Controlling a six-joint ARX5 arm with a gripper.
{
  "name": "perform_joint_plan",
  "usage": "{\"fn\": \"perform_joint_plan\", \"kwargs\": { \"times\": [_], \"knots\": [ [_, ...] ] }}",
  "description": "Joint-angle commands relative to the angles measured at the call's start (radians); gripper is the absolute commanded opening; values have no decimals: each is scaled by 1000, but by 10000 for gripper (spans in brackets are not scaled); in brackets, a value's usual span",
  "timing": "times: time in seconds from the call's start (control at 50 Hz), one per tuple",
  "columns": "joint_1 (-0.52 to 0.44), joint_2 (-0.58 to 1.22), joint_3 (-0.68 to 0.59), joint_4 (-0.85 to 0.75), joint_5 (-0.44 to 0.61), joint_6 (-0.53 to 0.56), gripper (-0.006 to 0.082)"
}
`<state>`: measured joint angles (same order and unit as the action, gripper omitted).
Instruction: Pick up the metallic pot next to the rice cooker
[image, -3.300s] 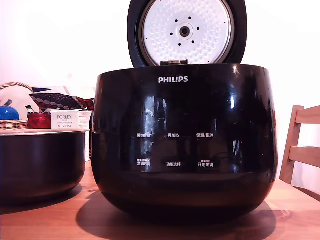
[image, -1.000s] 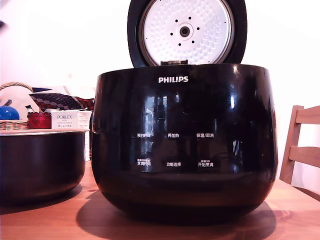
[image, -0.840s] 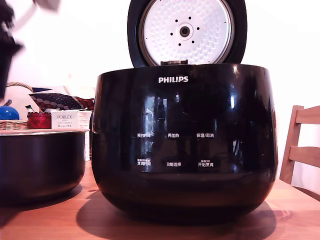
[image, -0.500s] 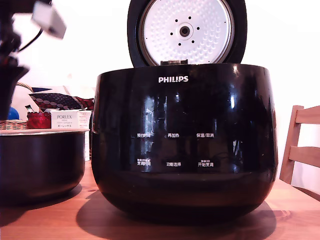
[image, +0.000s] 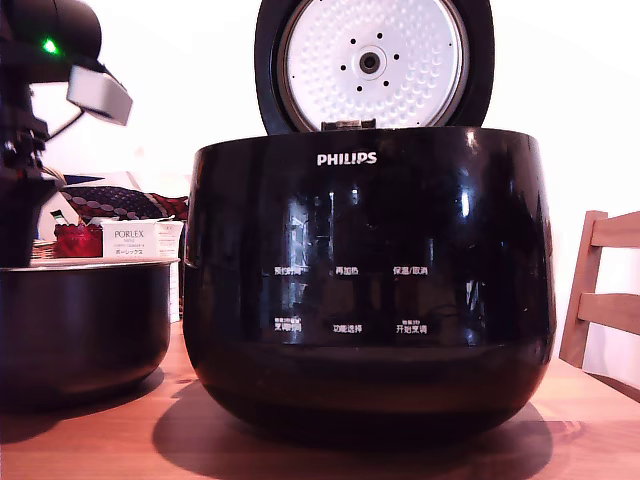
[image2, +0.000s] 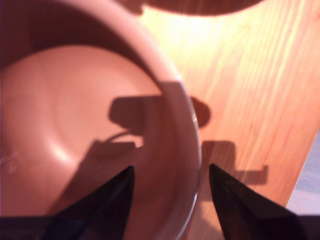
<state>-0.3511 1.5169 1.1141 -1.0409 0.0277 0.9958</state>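
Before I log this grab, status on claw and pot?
Claw open, one finger inside the metallic pot, one outside its rim. Pot on table beside rice cooker, not gripped. Nothing in the way.

Bright white wall (image: 180, 80) behind, washed out by strong light. Warm wooden worktop (image: 590, 420) below, and a wooden chair (image: 600, 295) stood at the exterior view's right edge.

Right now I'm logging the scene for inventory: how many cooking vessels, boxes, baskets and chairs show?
Cooking vessels: 2, the rice cooker and the metallic pot
Boxes: 1, the PORLEX box
Baskets: 1, the wicker basket, mostly hidden
Chairs: 1, the wooden chair
Total: 5
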Motion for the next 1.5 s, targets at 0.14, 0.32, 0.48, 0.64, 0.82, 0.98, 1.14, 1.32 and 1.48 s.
{"fn": "perform_joint_plan", "kwargs": {
  "times": [0.14,0.32,0.48,0.64,0.82,0.98,1.14,1.32,1.48],
  "knots": [
    [-2,61,-20,34,6,8,429],
    [-3,59,-20,31,0,7,297],
    [-5,59,-20,18,0,8,269],
    [-14,47,-20,12,-2,7,268],
    [-18,23,-19,4,-6,7,82],
    [-18,12,-19,-18,-10,8,-24],
    [-18,12,-19,-30,-16,23,-24],
    [-18,-18,-16,-32,-57,26,-24],
    [-18,-75,-5,-37,-63,26,-24]
  ]
}}
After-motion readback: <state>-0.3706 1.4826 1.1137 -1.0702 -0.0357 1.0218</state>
